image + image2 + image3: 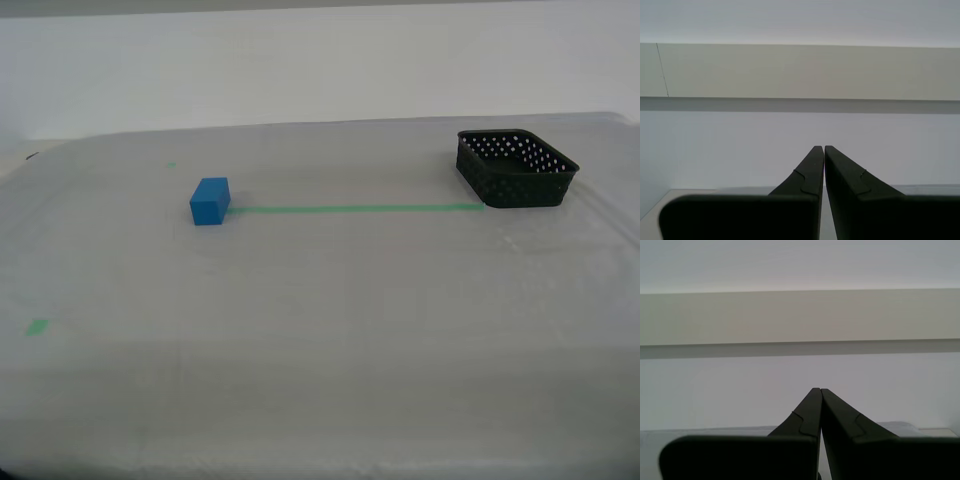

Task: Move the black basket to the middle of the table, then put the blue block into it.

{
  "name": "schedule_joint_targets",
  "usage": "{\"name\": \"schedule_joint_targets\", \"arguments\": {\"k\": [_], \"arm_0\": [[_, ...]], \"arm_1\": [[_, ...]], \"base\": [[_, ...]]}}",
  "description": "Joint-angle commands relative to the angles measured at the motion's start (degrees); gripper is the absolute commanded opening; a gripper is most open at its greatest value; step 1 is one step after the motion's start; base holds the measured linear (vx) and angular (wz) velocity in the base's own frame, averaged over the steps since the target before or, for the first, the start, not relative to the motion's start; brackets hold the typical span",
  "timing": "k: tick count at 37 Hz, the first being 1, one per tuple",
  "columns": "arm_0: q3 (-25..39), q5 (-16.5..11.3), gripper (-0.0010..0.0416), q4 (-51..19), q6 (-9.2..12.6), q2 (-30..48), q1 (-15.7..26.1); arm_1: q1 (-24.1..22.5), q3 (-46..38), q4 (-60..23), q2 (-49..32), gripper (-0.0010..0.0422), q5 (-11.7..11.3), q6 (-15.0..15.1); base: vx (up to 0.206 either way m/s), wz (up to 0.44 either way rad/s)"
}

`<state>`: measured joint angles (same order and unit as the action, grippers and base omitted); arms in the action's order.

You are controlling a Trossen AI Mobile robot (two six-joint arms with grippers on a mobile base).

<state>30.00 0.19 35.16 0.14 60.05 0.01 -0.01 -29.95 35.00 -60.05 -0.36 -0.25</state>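
The table (320, 330), sheeted in whitish-grey, fills most of the exterior view, and neither of our arms shows in it. A thin green tape line (355, 209) runs across it from the block to the basket.

The black basket (516, 168) sits at the upper right of the exterior view, near the table's far edge and well away from the middle. It stands upright, open side up, turned so one flat side faces the camera; its slightly longer side seems to run away from the camera. We judge it light and stiff, with thin perforated walls, so one wall's rim pinched between the fingers looks like the best hold.

The blue block (209, 201) rests left of centre in that view, at the tape line's other end, well apart from the basket. Its long axis is hard to tell. It looks solid, rigid and perhaps slippery; we would grip across two opposite faces.

My first gripper (819, 390) and my second gripper (822, 148) both face a pale wall, fingers pressed together, holding nothing.
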Motion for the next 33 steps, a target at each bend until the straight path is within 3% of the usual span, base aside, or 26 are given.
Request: {"name": "schedule_joint_targets", "arguments": {"k": [1,33], "arm_0": [[0.02,-0.17,0.0000,-2.64,0.33,-0.02,0.04],[0.04,-0.15,0.0000,-2.73,0.28,-0.02,0.04]], "arm_1": [[0.00,-0.02,0.24,0.02,0.0000,-0.04,0.11],[-0.02,-0.02,0.24,0.02,0.0000,-0.04,0.11]], "base": [[0.000,0.000],[0.000,0.000]]}}
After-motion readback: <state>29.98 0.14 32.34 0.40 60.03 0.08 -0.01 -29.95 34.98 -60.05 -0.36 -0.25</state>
